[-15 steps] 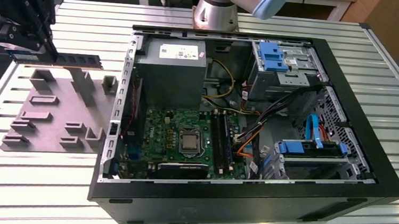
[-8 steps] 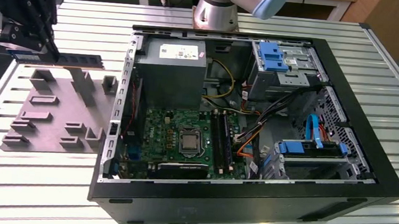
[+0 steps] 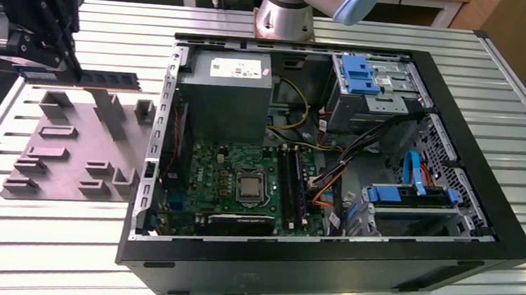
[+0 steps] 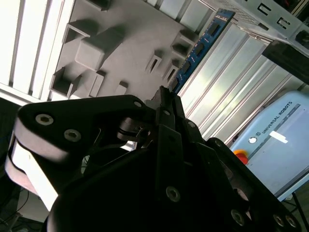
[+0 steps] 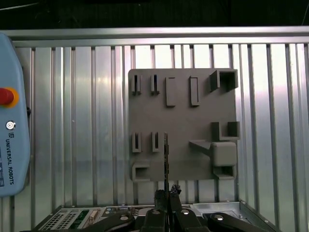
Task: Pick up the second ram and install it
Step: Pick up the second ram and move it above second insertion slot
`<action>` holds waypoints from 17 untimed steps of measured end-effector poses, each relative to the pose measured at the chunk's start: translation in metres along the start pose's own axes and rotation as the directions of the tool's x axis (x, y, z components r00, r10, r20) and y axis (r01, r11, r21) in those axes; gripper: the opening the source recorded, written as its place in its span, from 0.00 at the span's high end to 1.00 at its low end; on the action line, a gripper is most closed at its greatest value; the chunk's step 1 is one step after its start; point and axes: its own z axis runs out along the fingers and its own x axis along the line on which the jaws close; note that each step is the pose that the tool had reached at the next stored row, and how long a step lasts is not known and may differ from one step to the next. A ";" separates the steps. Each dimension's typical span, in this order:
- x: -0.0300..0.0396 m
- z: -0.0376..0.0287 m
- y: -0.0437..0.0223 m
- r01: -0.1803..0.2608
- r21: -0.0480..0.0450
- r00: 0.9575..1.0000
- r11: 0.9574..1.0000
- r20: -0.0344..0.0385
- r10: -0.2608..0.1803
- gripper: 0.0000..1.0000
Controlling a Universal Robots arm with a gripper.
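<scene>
Second ram (image 3: 108, 79) sits clamped in the closed gripper (image 3: 70, 70) by the grey holder (image 3: 75, 148), so pickup looks done; the motherboard (image 3: 216, 170) is well apart, installing remains

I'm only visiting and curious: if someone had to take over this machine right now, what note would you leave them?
Gripper: shut on the second ram.
Ram: held over the far edge of the grey holder, on the exterior view's left of the open computer case. In the first wrist view it shows edge-on between the fingers.
Done: the ram is picked up, out of the holder's slots.
Left: it is not yet installed. The motherboard lies inside the case, apart from the gripper.
</scene>
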 end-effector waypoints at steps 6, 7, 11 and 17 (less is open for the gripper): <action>-0.0001 -0.0001 -0.0033 0.000 0.000 1.000 1.000 0.000 0.000 0.86; -0.0002 -0.0001 -0.0040 0.000 0.000 1.000 1.000 0.000 0.000 0.86; -0.0003 -0.0002 -0.0079 0.000 0.000 1.000 1.000 0.000 0.000 0.86; -0.0005 -0.0005 -0.0134 0.000 0.000 1.000 1.000 0.000 0.000 0.86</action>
